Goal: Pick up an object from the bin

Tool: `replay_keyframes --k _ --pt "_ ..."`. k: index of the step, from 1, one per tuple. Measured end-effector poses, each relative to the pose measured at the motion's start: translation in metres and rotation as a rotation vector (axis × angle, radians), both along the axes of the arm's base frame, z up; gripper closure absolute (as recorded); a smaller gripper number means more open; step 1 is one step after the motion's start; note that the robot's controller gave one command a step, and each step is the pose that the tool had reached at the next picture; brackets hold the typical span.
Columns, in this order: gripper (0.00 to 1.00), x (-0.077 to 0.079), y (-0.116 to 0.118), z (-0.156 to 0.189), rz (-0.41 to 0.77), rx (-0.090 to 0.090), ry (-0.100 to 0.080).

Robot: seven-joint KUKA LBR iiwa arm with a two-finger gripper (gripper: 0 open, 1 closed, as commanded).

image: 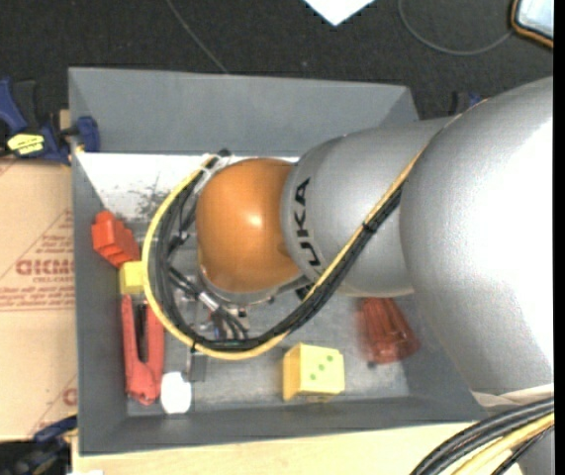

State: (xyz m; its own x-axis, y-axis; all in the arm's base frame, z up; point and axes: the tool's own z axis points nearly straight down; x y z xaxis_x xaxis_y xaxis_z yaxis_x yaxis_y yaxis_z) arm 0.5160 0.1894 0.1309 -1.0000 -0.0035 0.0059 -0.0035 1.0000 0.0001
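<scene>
Where the grey metal bin (262, 419) lay nearest, a yellow block with green dots (313, 372) stood near a small white lump (175, 394). Behind them, a long red tool (140, 349), a small yellow cube (131, 277) and an orange-red block (113, 237) lined the left wall. The arm's round orange cover (242, 226) hung just beside them and hid its grasp, so I could not tell if it was wide or narrow.

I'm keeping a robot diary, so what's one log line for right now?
stage: arm down in bin | nearest: long red tool, small white piece, yellow cube | grasp: cannot tell
</scene>
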Motion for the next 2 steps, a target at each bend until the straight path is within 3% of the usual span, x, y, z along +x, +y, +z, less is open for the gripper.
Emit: replay_keyframes --k 1,2 --pt "0.00 0.002 -0.001 0.004 -0.004 0.002 -0.008" --pt "0.00 0.047 0.019 -0.049 0.693 0.002 -0.017"
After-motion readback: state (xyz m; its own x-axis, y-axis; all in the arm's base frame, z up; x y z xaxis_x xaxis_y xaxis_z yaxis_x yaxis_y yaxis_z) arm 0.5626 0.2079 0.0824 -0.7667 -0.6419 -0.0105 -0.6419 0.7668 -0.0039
